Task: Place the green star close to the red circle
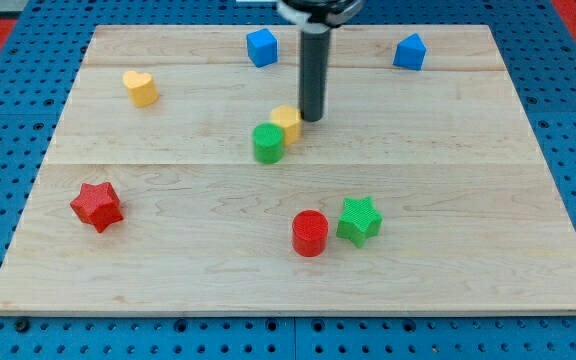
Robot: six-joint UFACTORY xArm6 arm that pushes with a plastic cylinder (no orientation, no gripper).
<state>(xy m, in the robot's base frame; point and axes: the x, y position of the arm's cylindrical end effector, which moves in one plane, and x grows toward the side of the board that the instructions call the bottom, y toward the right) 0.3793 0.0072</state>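
Board: a pale wooden table top [168, 280] is seen lying on a blue perforated base [8, 120]; all blocks rest on the wood.

Arm: the dark rod is seen coming down from the view's top edge, near its middle, standing nearly upright. No jaws are carried, so nothing is pinched or held; only the bare rod end is presented.

Tip: my tip [312, 120] is set on the board a little above centre, just beside the yellow block [288, 122] on that block's right. Whether it touches that block cannot be told.

Key relation: the green star [359, 220] lies well apart from my tip, toward the view's bottom edge and slightly to the right.

Task pair: the green star is placed just beside the red circle [310, 232], on its right; the two appear almost touching, in the lower middle of the board.

Judgement: the star is judged already close to the circle, so little or no pushing seems left. If any is wanted, the star's right side would have to be reached.

Near the tip: a green cylinder [267, 143] sits against the yellow block on its lower left.

Other blocks: a red star [96, 206] is seen near the left edge, a yellow heart [140, 87] toward the top left corner, a blue cube [261, 47] by the top edge, and a blue block [409, 51] toward the top right corner.
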